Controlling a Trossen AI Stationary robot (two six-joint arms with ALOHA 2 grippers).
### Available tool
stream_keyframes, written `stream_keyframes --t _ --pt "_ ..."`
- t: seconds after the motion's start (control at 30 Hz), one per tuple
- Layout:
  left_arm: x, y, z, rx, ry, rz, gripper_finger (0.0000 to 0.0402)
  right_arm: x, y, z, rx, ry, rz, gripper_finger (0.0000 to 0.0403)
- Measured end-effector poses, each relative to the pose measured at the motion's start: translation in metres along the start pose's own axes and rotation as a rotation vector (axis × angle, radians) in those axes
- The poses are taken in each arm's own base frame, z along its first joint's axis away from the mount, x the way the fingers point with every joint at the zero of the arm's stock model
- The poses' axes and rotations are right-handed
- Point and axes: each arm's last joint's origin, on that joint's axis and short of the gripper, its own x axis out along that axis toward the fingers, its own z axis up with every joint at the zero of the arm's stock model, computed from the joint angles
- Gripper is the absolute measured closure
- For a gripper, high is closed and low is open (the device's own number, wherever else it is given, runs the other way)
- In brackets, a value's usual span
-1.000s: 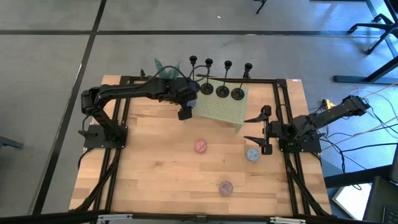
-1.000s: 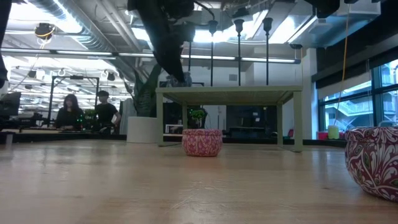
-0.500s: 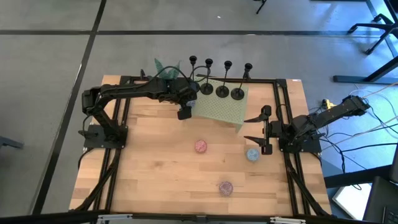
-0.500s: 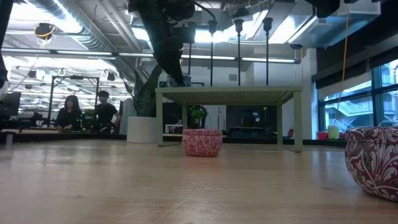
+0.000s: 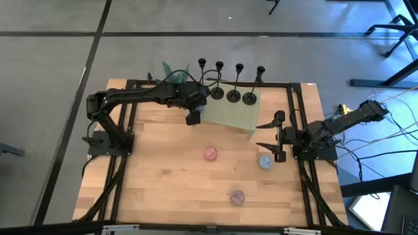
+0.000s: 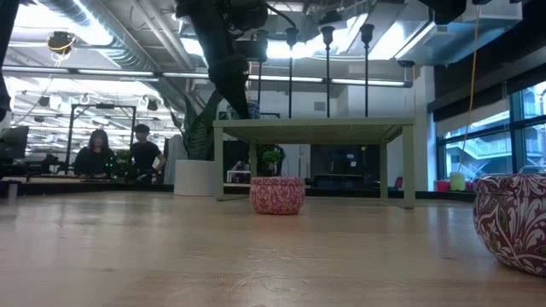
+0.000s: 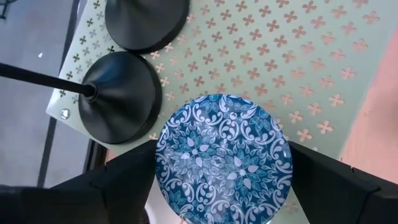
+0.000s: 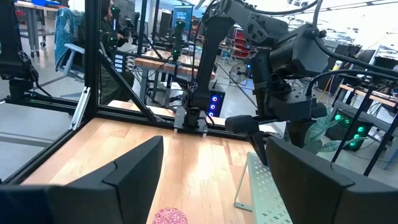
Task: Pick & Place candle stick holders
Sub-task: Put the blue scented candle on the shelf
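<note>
Four candle stick holders stand in a row along the far edge of a pale green perforated stand at the back of the wooden table. The left gripper hovers over the stand's left end, its fingers open around a blue patterned tin just beside the nearest holder base. A pink tin, a light blue tin and a purple tin lie on the table, and the right gripper waits at the right side with jaws spread wide, holding nothing.
</note>
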Motion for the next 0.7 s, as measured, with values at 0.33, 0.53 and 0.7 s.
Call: stream_keyframes --t 0.33,0.53,0.7 --pt "-0.004 -0.006 0.002 0.016 -0.013 0.006 0.0064 0.0 0.0 0.0 0.0 0.0 0.0 0.0114" --pt "-0.011 -0.008 0.004 0.02 -0.041 0.014 0.0064 0.0 0.0 0.0 0.0 0.0 0.0 0.0114" --pt "-0.027 -0.005 0.003 0.01 -0.082 0.052 0.0064 0.0 0.0 0.0 0.0 0.002 0.0 0.0114"
